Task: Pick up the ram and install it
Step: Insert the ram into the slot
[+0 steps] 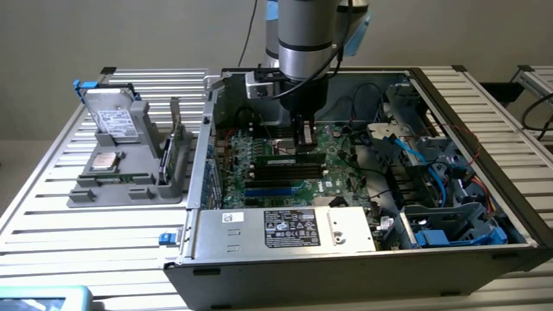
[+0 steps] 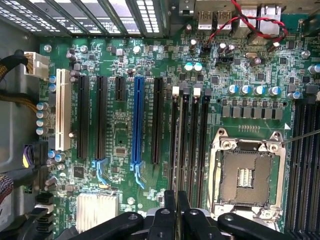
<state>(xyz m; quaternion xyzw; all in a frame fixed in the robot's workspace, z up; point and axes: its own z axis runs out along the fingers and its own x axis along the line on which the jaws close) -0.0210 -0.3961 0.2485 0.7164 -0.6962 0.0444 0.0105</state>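
Logging the arm [image 1: 302,39] reaching down into the open computer case [image 1: 484,110] on the slatted desk [image 1: 87,227]; found the end effector [image 1: 302,144] narrow, pinched on the top edge of the ram [image 1: 289,157]. Noted the ram lying level and lengthwise over the bank of black memory slots [image 1: 285,172], beside the blue slot [image 1: 268,192]; cannot tell which slot, nor whether touching it.

Checked from the wrist: end effector [image 2: 176,210] with fingers [image 2: 170,210] close together, just a thin gap between; positioned over the motherboard [image 2: 125,150] at one end of the black memory slots [image 2: 192,145], between the blue slot [image 2: 136,120] and the open processor socket [image 2: 245,177].

Recorded outside the case: grey holder [image 1: 129,188] on the desk, carrying a hard drive [image 1: 114,120] and a silver processor chip [image 1: 105,161].
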